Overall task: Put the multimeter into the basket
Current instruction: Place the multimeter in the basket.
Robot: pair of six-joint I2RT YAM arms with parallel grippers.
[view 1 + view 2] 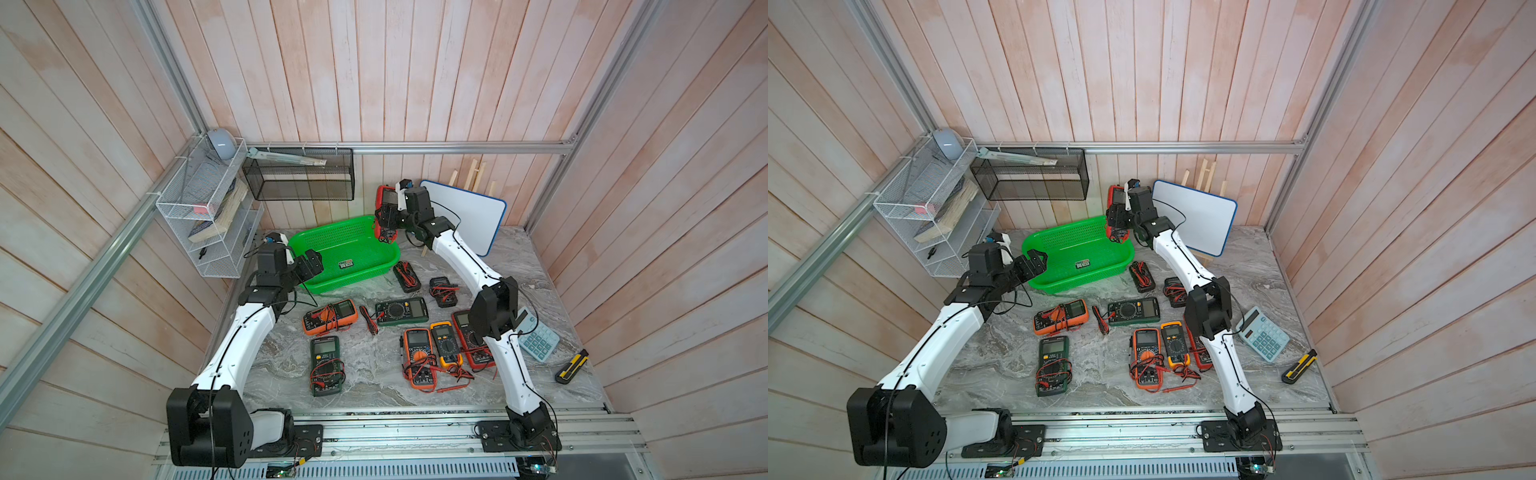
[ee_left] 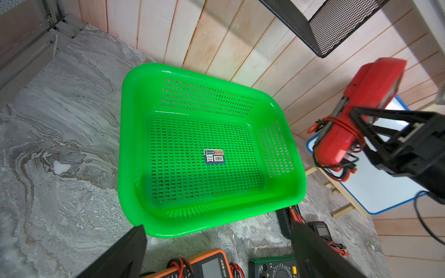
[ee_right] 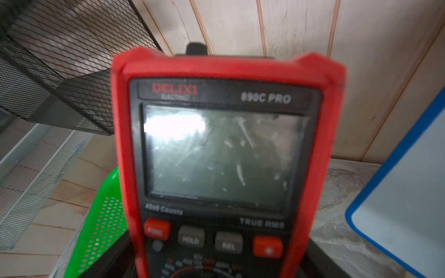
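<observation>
A red multimeter with leads wrapped round it hangs upright in the air over the far right corner of the bright green basket. My right gripper is shut on its lower half. The right wrist view is filled by the multimeter's screen, with the basket's wall to its lower left. My left gripper is open and holds nothing, hovering at the basket's near left rim. Only a label sticker lies inside the basket.
Several multimeters lie on the marble table in front of the basket, among them an orange one and a green one. A whiteboard leans at the back right. A calculator and a utility knife lie right. A black mesh bin and white rack hang behind.
</observation>
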